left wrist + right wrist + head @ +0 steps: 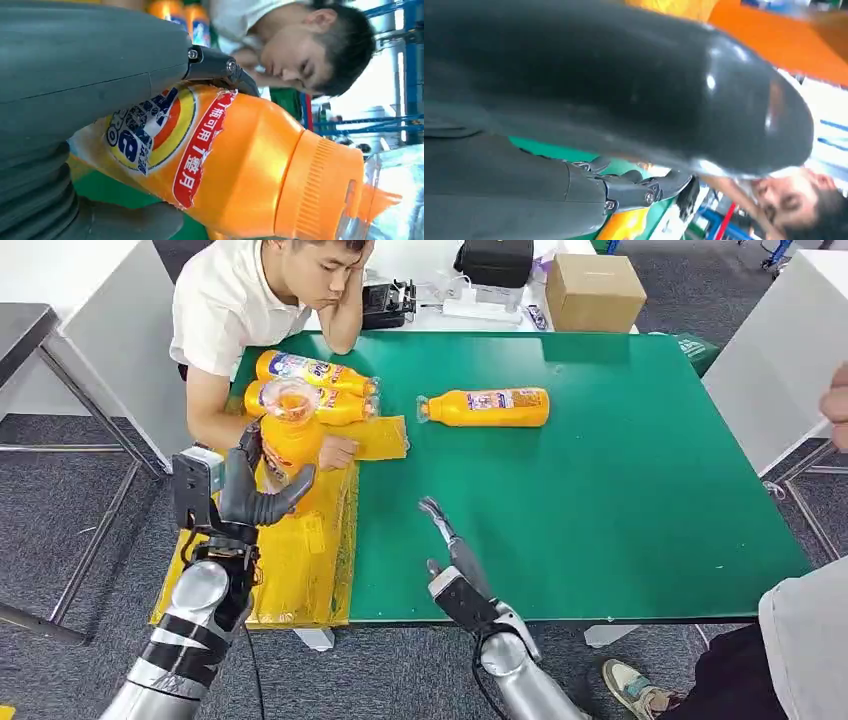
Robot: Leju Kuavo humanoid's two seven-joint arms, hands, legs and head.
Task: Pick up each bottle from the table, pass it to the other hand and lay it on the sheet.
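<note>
Nearest the camera, the right hand (452, 560) rests low over the near edge of the green table (640, 490), fingers extended toward the far side and holding nothing. Left of it, the left hand (250, 490) grips the held bottle (290, 440) around its body; the left wrist view confirms the thumb and a dark finger (220, 67) wrapped around the labelled section. This bottle stands roughly upright, long axis vertical, cap end up, above the yellow sheet (300, 560) that covers the near-left corner of the table.

Judgement: the transfer appears complete and the laying step is in hand. The sheet lies directly below and nearward of the gripping fingers, so the bottle must be tipped onto its side before release.

Farther back, two laid bottles (315, 385) lie side by side at the far end of the sheet, next to a person's forearm (215, 415). One remaining bottle (485, 407) lies on the bare table, long axis running left-right, far of the right hand, which is the nearer hand.
</note>
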